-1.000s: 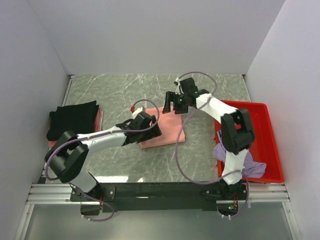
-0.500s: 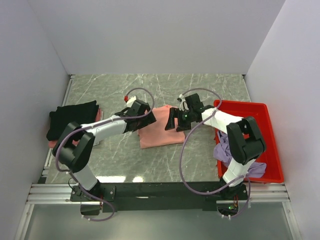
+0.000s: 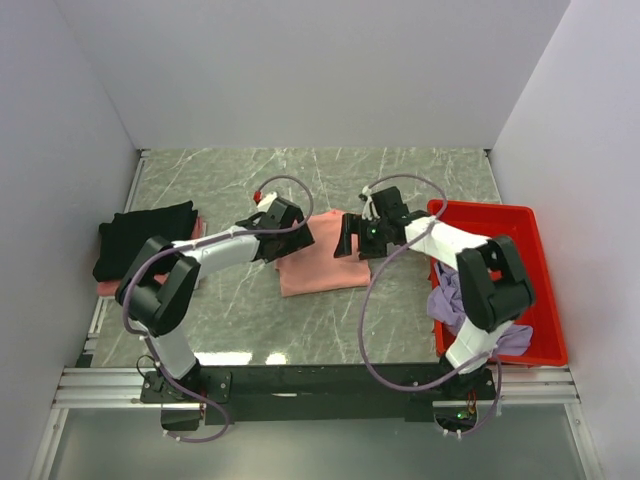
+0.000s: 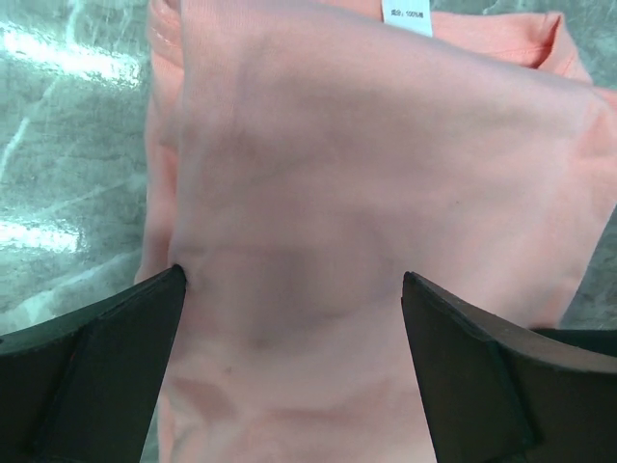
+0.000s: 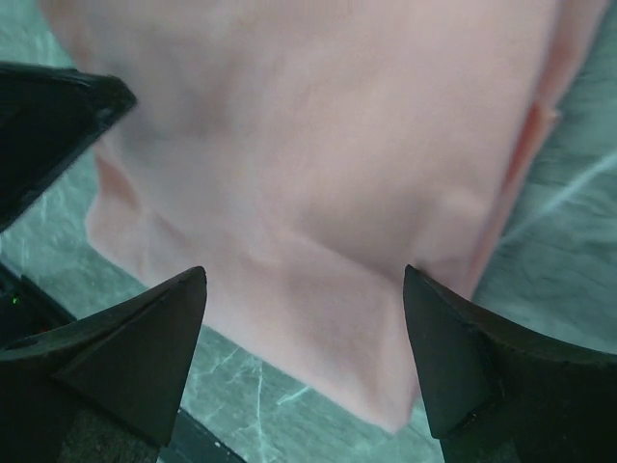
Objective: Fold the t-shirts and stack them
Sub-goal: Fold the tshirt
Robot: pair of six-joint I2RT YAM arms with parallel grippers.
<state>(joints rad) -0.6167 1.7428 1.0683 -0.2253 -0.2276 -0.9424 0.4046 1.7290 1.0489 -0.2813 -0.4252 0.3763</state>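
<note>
The green marbled table [image 3: 240, 180] carries all the work. The red plastic tray [image 3: 525, 250] sits at its right edge and holds a crumpled, unfolded lavender-purple t-shirt [image 3: 450, 295], bunched against the tray's near-left wall. At the left edge a folded black t-shirt [image 3: 145, 238] lies on a folded pink t-shirt [image 3: 105, 288], of which only the borders show.

The salmon-pink t-shirt [image 3: 320, 265] lies at the centre of the table as a flat folded rectangle. One second ago the right arm was raised toward the far side and the shirt's right part formed a narrow, uneven flap. Now the cloth is laid down and squared, and both arms sit low over its left and right sides. Judgement: this fold is finished and let go, so transfer to the left stack is the likely next step.

The left gripper [image 3: 298, 245] stands over the shirt's left side, fingers spread wide over flat cloth, pinching nothing. The right gripper [image 3: 347, 238] stands over the right side, fingers likewise wide and empty. The small white neck label [image 4: 409, 14] faces upward.
</note>
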